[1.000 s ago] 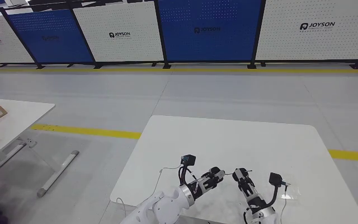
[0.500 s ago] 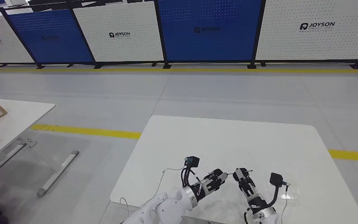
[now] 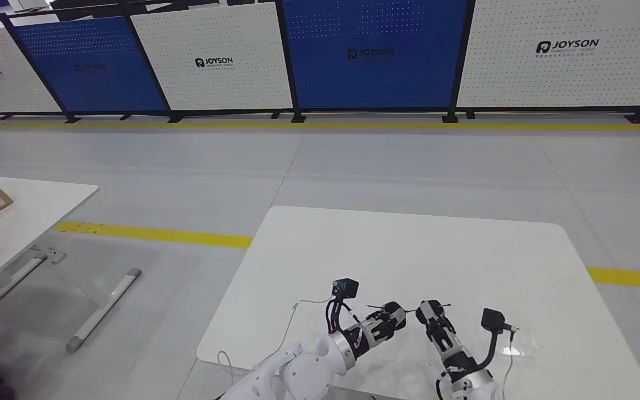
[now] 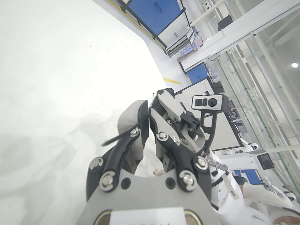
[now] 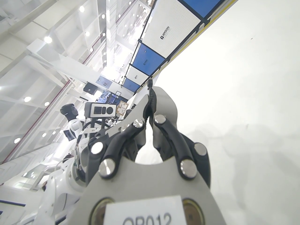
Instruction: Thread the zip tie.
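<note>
The zip tie (image 4: pixel 121 135) is clamped in both the left pincer (image 4: pixel 149 114) and the right pincer (image 5: pixel 150 97) just beside it; no closed loop is seen, so threading is judged unfinished.

Place: you work in a factory-style robot lab.
Beyond your jaws: blue and white pegboard partitions (image 3: pixel 375 55), yellow floor line (image 3: pixel 150 234).
Above your jaws: high ceiling lamps (image 5: pixel 48 39).

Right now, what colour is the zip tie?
Black. The left wrist view shows the zip tie best, pinched in the left gripper.
</note>
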Robot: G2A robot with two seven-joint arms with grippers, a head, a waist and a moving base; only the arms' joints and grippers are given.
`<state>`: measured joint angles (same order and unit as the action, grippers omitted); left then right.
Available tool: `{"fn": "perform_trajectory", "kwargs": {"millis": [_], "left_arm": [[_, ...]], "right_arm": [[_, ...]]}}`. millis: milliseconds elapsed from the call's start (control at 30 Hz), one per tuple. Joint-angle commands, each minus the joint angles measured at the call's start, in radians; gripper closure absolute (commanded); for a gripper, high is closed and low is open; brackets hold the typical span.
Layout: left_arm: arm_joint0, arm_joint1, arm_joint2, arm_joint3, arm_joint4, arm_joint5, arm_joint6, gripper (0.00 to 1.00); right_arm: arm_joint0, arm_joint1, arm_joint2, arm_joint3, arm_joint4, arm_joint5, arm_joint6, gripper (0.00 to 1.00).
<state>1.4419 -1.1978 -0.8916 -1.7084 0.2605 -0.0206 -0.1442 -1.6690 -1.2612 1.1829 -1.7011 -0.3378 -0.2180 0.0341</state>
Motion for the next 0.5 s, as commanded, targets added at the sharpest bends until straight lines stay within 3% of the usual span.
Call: {"fn": "perform_trajectory", "kwargs": {"millis": [0,467], "left_arm": [[-0.001,0.000,0.001,0.001,0.002,-0.001,-0.001,1.00],[-0.002,-0.001,0.012,-0.005,0.021,-0.018,-0.016,1.00]], "right_arm": [[-0.001,0.000,0.001,0.000,-0.002,-0.001,0.000,1.00],[-0.005,-0.001,0.005,-0.006,-0.006,-0.001,0.012,1.00]]}}
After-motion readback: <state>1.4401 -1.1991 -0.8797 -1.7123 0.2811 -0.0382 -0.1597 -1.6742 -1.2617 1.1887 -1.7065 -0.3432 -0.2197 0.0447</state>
